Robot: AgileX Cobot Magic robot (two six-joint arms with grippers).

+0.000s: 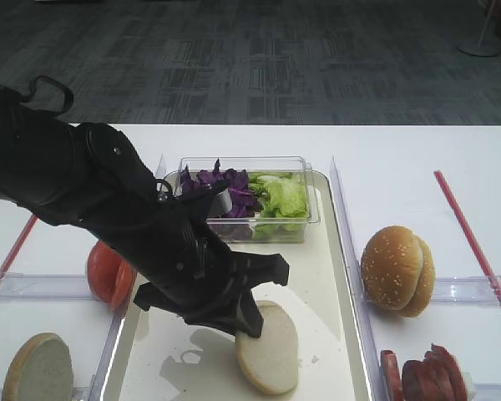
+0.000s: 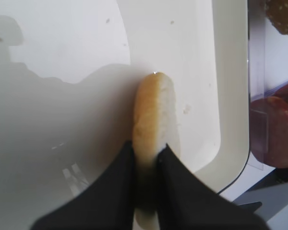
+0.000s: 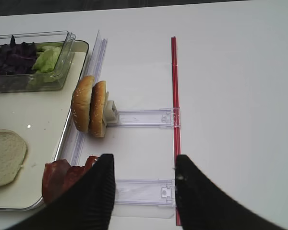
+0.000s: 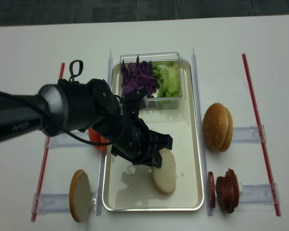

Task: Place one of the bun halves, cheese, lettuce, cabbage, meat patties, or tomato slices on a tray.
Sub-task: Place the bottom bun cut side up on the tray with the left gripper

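Now the left end effector (image 2: 146, 158) pinches the bun half (image 2: 153, 124) edgewise above the tray (image 2: 230, 120), near its rim.

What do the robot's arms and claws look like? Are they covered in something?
The left arm is bare, with a hard black casing and a smooth dark grey tube section that has small pale lettering. A thin black cable loops up from it. The left gripper has two black, pointed fingers. The right gripper has matching black fingers with a ribbed, fabric-like surface.
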